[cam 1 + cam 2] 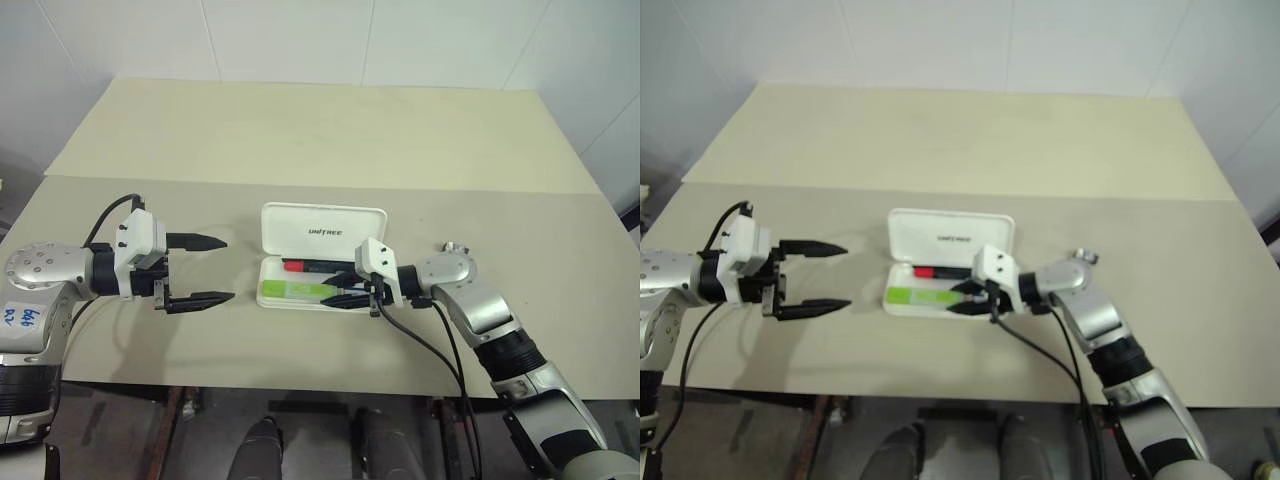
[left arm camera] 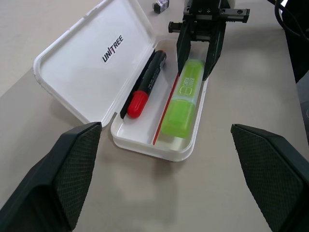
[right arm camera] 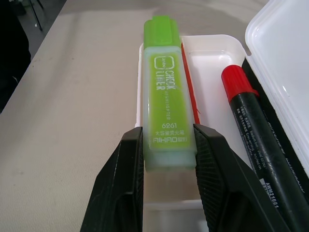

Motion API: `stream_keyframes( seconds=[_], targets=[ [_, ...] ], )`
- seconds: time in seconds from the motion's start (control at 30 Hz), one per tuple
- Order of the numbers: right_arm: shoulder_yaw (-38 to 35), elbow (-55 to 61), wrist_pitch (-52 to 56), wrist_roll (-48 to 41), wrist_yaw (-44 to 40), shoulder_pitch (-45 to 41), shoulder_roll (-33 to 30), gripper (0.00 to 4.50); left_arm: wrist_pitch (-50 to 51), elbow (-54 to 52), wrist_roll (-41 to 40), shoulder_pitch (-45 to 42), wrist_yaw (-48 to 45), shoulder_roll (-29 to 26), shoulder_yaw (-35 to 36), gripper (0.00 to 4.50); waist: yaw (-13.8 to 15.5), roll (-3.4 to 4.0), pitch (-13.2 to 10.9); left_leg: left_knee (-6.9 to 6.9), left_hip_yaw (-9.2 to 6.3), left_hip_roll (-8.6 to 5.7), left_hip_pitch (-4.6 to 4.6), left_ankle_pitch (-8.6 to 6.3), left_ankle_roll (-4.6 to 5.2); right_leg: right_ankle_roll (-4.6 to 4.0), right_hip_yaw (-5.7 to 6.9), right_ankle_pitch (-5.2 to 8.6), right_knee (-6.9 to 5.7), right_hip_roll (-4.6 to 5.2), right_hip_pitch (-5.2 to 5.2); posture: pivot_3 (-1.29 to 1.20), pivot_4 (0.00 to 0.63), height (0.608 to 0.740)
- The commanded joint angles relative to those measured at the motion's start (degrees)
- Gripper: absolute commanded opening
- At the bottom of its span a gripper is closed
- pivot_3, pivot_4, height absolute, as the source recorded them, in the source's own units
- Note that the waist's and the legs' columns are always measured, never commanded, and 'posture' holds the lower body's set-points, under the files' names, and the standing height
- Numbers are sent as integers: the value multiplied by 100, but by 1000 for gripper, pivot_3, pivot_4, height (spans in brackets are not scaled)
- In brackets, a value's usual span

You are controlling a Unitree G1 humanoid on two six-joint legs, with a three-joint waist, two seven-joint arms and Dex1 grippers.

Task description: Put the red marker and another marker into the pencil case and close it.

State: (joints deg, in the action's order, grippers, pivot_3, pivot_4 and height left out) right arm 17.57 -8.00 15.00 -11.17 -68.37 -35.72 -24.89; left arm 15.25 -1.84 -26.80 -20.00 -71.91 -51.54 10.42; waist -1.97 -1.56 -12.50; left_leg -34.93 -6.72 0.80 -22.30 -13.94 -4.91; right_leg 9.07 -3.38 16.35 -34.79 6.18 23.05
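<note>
The right gripper's (image 1: 352, 292) fingers are pinching the green highlighter (image 3: 166, 104) by one end. It is lying lengthwise in the open pencil case (image 1: 322, 232), beside the red marker (image 2: 145, 86). The left gripper's (image 1: 208, 270) fingers are spreading wide above the surface (image 1: 300, 130).

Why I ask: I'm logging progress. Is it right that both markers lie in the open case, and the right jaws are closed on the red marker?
Not quite. The right gripper has its jaws closed on the lime-green highlighter, not the red marker, which lies free beside it. The right wrist view shows this. Both do lie in the open pencil case.
</note>
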Motion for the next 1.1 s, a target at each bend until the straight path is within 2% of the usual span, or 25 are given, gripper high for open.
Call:
stream_keyframes(
  seconds=[0.03, 0.1, 0.4, 0.43, 0.67, 0.8, 0.97, 1.1],
  targets=[
    [-2, 28, -85, -1, -48, -8, 4, 1081, -47, -184, -51, -48, 40, -10, 58, 4500, 0, 0, 0, 0, 0, 0, 0, 0, 0, 0, 0, 0, 0, 0, 0, 0, 150, 740],
    [-1, -26, -85, 29, -72, -10, -19, 1081, -52, -174, -47, -59, 42, -9, 55, 4500, 0, 0, 0, 0, 0, 0, 0, 0, 0, 0, 0, 0, 0, 0, 0, 0, 150, 740],
    [-42, -35, -246, 99, -56, -77, 26, 4274, -56, -160, -46, -94, 48, -7, 46, 4500, 0, 0, 0, 0, 0, 0, 0, 0, 0, 0, 0, 0, 0, 0, 0, 0, 150, 740],
    [-52, -7, -229, 85, -51, -92, 39, 4488, -57, -155, -46, -101, 48, -5, 43, 4500, 0, 0, 0, 0, 0, 0, 0, 0, 0, 0, 0, 0, 0, 0, 0, 0, 150, 740],
    [-386, 677, 203, -539, -53, -101, 107, 4488, -53, -168, -53, -106, 50, -7, 39, 4500, 0, 0, 0, 0, 0, 1, 0, 0, 0, 0, 0, 0, 0, -1, 1, 0, 150, 740],
    [-739, 1638, 823, -1135, 63, 190, -115, 4488, 3, -248, -100, -51, 91, -4, 82, 4500, 14, 1, 0, 2, -1, 1, -2, 0, -1, 0, 0, 0, 1, 0, 1, 0, 150, 740],
    [-1669, 2645, 1630, -1823, 628, 793, -605, 4488, 131, -468, -221, 126, 197, 38, 171, 4500, 47, 0, 0, 2, -1, 0, -9, -2, -2, 0, 1, 1, 13, 1, 1, 0, 150, 740],
    [-2532, 2290, 1382, -1568, 921, 1319, -1327, 4488, 253, -612, -297, 183, 320, 140, 156, 4500, 46, 0, 0, 3, 0, 0, -9, -2, -2, 0, 1, 1, 18, 2, 0, 0, 150, 740]
  ],
)
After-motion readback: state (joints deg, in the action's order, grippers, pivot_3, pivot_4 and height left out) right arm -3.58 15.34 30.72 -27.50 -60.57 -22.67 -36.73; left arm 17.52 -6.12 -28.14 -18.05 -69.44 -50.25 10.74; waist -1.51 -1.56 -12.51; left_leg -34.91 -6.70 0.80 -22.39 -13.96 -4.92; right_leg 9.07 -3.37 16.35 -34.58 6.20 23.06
